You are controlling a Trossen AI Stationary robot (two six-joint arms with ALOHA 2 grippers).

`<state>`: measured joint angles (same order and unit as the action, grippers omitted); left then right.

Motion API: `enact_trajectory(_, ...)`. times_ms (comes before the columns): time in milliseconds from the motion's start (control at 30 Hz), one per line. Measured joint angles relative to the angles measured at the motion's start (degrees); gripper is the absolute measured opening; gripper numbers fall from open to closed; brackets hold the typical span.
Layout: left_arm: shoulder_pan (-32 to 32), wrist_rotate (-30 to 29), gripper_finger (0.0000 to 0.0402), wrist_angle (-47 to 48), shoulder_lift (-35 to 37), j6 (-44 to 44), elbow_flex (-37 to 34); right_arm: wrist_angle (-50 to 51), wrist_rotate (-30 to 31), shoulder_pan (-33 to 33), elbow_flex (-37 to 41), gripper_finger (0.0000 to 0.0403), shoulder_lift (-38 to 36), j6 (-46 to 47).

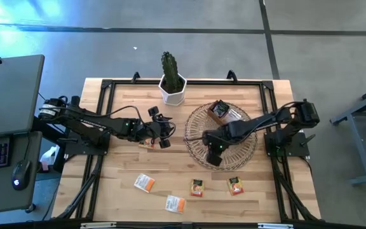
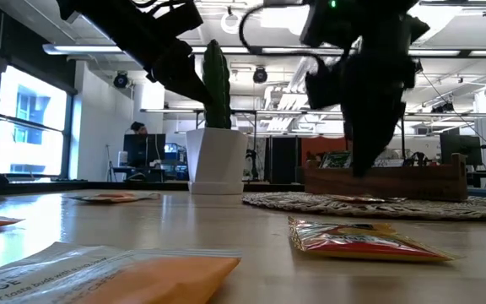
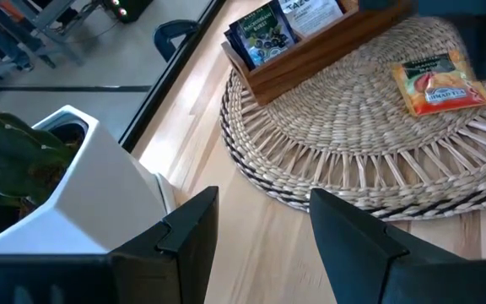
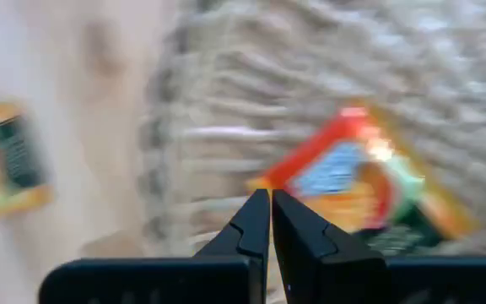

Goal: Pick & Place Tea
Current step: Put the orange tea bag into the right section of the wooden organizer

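Some print on the sachets reads clearly.

Wicker tray sits right of centre on the table, wooden box on its far part, potted cactus just left-behind it. Four tea sachets lie along the table's near edge, another on the tray.

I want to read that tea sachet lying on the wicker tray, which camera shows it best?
The left wrist view: the yellow-red sachet lies flat on the wicker tray, unobstructed, label facing the camera. The right wrist view shows it blurred beyond the shut right claw. In the high view the right arm covers that spot; the low view shows only the tray's edge.
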<state>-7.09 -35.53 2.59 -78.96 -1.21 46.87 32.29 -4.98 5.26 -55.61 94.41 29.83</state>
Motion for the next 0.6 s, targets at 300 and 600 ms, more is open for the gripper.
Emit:
enact_trajectory(300, 0.0, 0.0, 0.0184, 0.0, 0.0, 0.0, 0.0, 11.0, 12.6, 4.7, -4.5, 0.0025, 0.0, 5.1)
enact_trajectory(600, 0.0, 0.5, 0.0184, 0.1, 0.0, 0.0, 0.0, 17.5, 16.8, 4.1, -4.4, 0.0113, 0.0, 9.9)
